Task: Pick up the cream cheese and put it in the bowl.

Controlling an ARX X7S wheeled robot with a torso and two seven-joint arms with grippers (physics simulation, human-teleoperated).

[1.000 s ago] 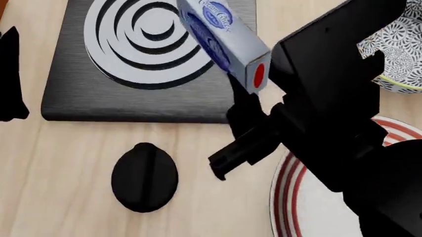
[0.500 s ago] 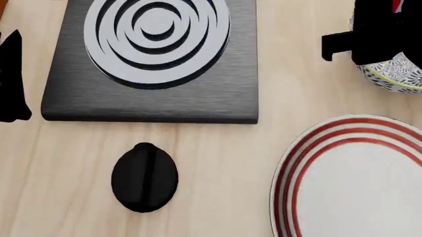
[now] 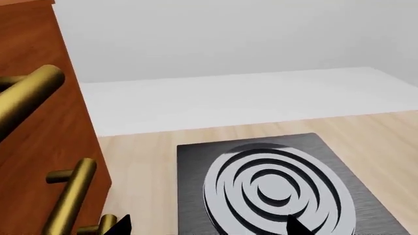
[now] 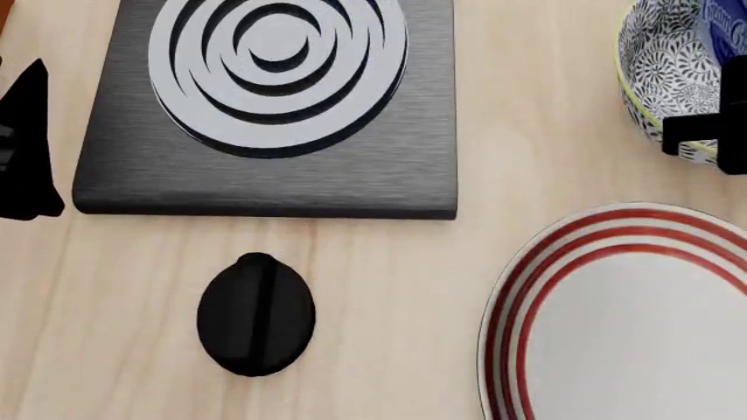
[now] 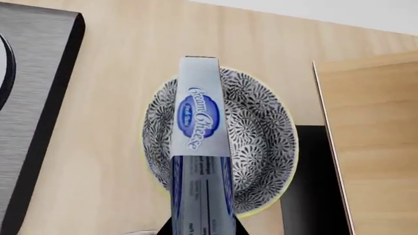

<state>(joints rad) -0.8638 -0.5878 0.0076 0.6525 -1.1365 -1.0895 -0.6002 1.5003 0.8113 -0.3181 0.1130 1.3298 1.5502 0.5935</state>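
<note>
Wooden counter (image 4: 397, 289) | cream cheese (image 5: 199, 122) above bowl (image 5: 261, 132) | jaws cropped, state unclear

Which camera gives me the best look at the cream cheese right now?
The right wrist view: the cream cheese fills the centre, label readable, over the bowl. The head view catches only a blue sliver at its edge. The left wrist view shows none of it.
</note>
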